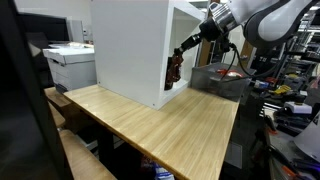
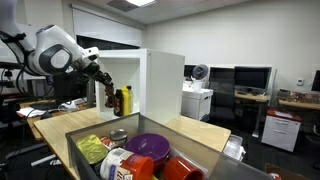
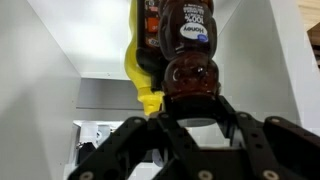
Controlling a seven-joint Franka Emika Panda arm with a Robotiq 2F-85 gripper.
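mid-carry, the gripper (image 3: 193,112) fingers clamp a brown honey bottle (image 3: 186,40) at the white cabinet (image 1: 130,45) opening, and the next move probably calls for clearing the dark bottle (image 3: 136,65) right next to it.

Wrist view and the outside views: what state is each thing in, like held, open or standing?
hand: closed on the brown squeeze bottle's cap end.
brown squeeze bottle: upright, gripped, at the cabinet opening.
yellow squeeze bottle: upright, close by, not gripped.
white cabinet: open on one side.
grey bin: uncovered, holding dishes.
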